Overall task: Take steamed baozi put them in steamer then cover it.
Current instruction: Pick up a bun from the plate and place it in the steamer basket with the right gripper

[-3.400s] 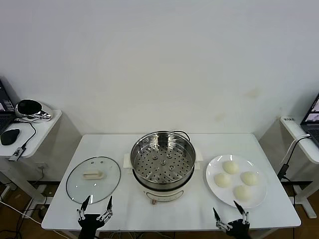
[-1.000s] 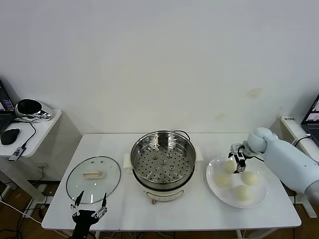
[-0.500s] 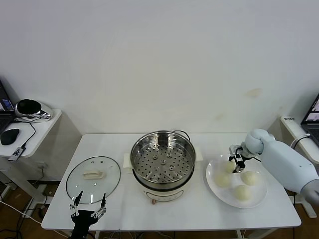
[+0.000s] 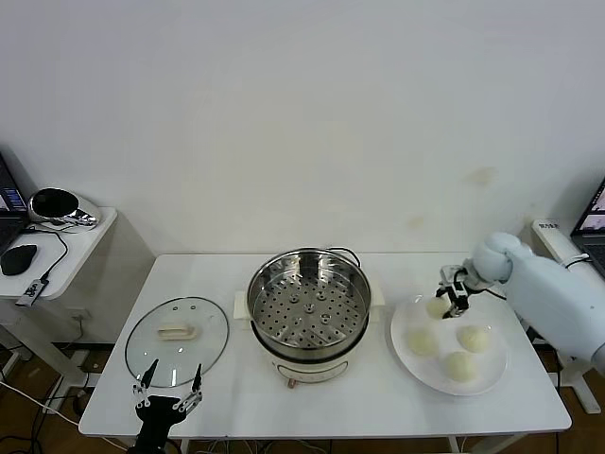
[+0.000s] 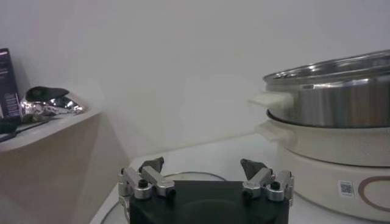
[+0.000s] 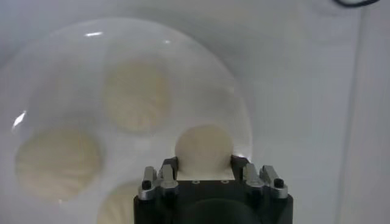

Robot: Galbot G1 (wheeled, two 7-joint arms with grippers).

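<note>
My right end effector [image 4: 456, 295] is clamped on a baozi [image 6: 203, 148] just above plate [image 4: 406, 355]; soft dough could squash or slip before steamer [image 4: 309, 303]. Left end effector [image 4: 168, 389] wide, idle near bench edge.

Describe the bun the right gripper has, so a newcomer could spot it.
Start at the steel steamer mid-table, then go right to the white plate. Of four cream buns there, it's the bun nearest the wall, clamped in the right gripper; the other three lie untouched.
</note>
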